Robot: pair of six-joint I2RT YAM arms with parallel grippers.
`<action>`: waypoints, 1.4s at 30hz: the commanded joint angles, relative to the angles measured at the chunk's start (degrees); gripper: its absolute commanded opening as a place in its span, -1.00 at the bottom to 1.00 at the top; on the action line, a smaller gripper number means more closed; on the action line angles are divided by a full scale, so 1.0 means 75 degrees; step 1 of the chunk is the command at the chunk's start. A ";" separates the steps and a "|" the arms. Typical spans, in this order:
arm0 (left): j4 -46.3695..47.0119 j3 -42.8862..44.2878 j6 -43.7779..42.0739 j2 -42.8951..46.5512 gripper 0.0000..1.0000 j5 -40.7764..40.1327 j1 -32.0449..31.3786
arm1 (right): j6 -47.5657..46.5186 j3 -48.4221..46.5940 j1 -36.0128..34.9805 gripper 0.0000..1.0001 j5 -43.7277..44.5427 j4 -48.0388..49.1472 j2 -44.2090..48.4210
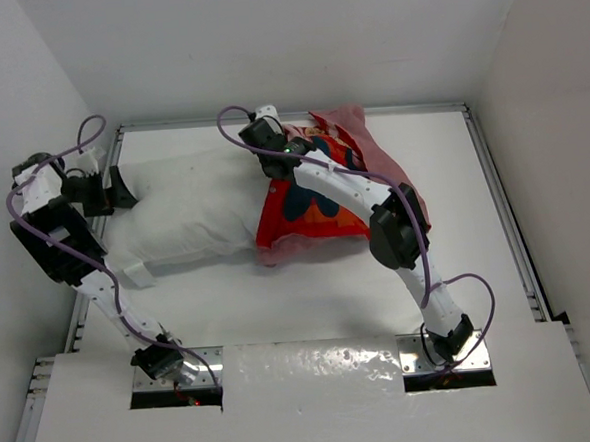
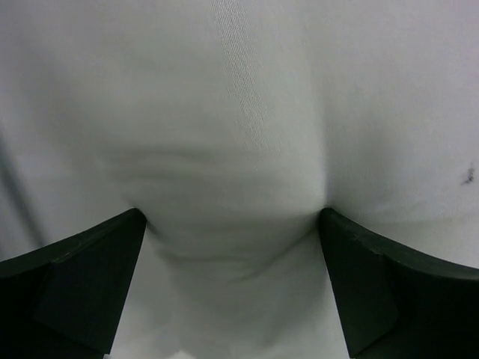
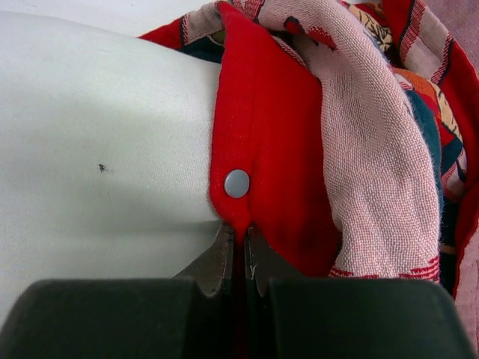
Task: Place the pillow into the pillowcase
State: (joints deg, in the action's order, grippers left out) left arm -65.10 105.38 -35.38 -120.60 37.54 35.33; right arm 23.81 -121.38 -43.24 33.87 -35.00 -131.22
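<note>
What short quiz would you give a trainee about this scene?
1. True or false: the large white soft pillow lies wholly inside the red printed fabric pillowcase.
2. The right end effector is shut on: A the pillowcase's red hem; B the pillow; C nothing.
3. Fill in: the left end effector presses its spread fingers into the ___.
Key: 1 false; 2 A; 3 pillow.

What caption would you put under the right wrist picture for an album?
Right gripper pinches the red pillowcase hem beside its snap button, drawn over the white pillow.
</note>
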 commanded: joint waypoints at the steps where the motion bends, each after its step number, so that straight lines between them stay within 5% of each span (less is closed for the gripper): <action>1: -0.0260 -0.0702 -0.0601 -0.0794 0.99 0.1215 -0.0105 | -0.0198 0.0001 0.0047 -1.00 -0.0074 0.0038 0.0293; 5: -0.1372 -0.1312 -0.2113 -0.1077 0.97 0.2516 -0.0748 | -0.0140 -0.0093 0.0036 -1.00 -0.1220 0.0553 0.0433; 6: -0.1386 -0.1498 -0.2336 -0.0984 0.78 0.2715 -0.1156 | -0.0082 -0.0093 0.0012 -1.00 -0.1478 0.0693 0.0456; 8: -0.1386 -0.1885 -0.2618 -0.0738 -0.41 0.2857 -0.1580 | 0.0175 -0.0198 -0.0128 -1.00 -0.2260 0.1125 0.0515; 9: -0.1386 -0.1980 -0.2770 -0.0482 -0.85 0.3113 -0.1918 | 0.0246 -0.0291 -0.0210 -1.00 -0.2498 0.1233 0.0504; 10: -0.1375 -0.2062 -0.2830 -0.0352 -1.00 0.3313 -0.2015 | 0.0293 -0.0397 -0.0396 -1.00 -0.2755 0.1315 0.0492; 18: -0.1386 -0.2320 -0.2702 0.0680 -1.00 0.4390 -0.2005 | 0.1113 0.0269 -0.0937 -1.00 -0.5929 0.2475 0.0936; 24: -0.1141 -0.2648 -0.2690 0.1231 -1.00 0.5096 -0.1583 | 0.1430 0.1651 -0.1078 -1.00 -0.7255 0.2699 0.1638; 27: -0.0649 -0.3033 -0.2467 0.1524 -1.00 0.5459 -0.0974 | 0.1220 0.3019 -0.1078 -0.99 -0.6852 0.2698 0.2283; 28: -0.0625 -0.3117 -0.2536 0.1618 -1.00 0.5494 -0.0857 | 0.1196 0.3187 -0.1078 -0.69 -0.6627 0.2687 0.2389; 29: -0.0694 -0.3176 -0.2874 0.1665 -1.00 0.5448 -0.0774 | 0.1150 0.3235 -0.1078 -0.22 -0.6451 0.2571 0.2437; 30: -0.0741 -0.3420 -0.3039 0.1735 -1.00 0.5425 -0.0773 | 0.0859 0.2875 -0.1078 0.53 -0.6298 0.1989 0.2391; 31: -0.0904 -0.3631 -0.3261 0.1898 -1.00 0.5517 -0.0785 | 0.0694 0.2582 -0.1113 0.88 -0.5833 0.1601 0.2344; 38: -0.1375 -0.5074 -0.5441 0.2837 -0.95 0.6163 -0.0879 | -0.0316 0.1769 -0.1324 0.98 -0.2660 0.0016 0.3747; 42: -0.1363 -0.4958 -0.5900 0.2931 -0.40 0.5765 -0.0902 | 0.0325 0.3917 -0.1324 0.83 -0.1366 -0.0406 0.5188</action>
State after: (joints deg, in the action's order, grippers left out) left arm -75.16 67.00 -71.57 -101.38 76.27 29.36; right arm 23.62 -100.82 -53.17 11.99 -34.11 -101.10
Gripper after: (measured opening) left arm 0.278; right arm 0.968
